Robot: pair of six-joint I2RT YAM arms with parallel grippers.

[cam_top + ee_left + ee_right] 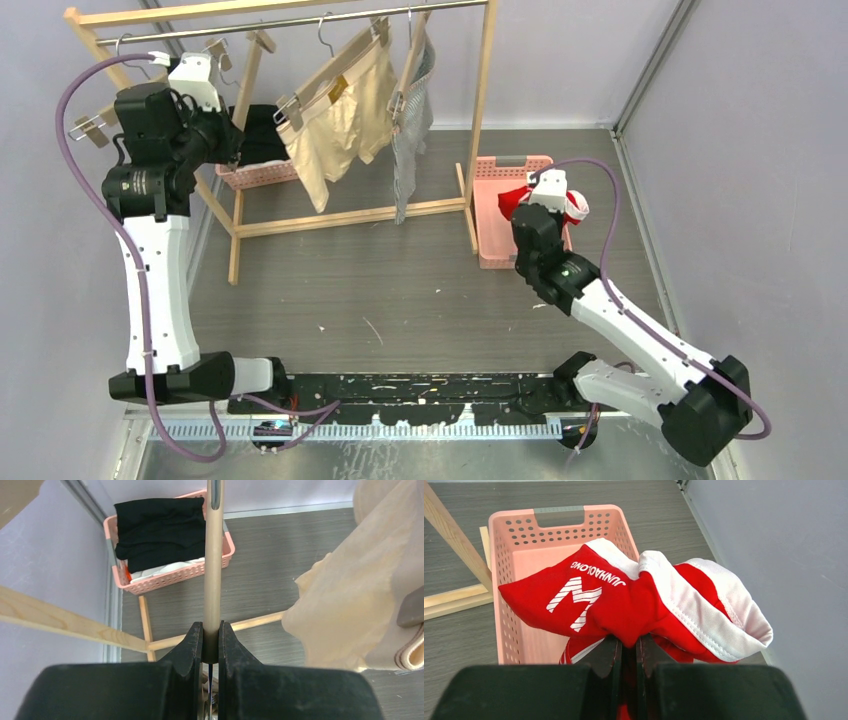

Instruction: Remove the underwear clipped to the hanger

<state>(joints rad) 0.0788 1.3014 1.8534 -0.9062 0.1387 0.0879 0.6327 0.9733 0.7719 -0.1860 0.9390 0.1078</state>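
Note:
My right gripper is shut on the red underwear with white trim and lettering. It holds it bunched above a pink basket by the rack's right post; the underwear also shows in the top view. The cream-beige underwear hangs clipped to a wooden hanger on the rail. The grey striped underwear hangs clipped just to its right. My left gripper is raised by the rack's left end, shut on a round wooden hanger bar.
A wooden clothes rack with a metal rail stands across the back. A second pink basket holding folded black clothes sits behind its left legs. An empty clip hanger hangs at far left. Grey walls close both sides.

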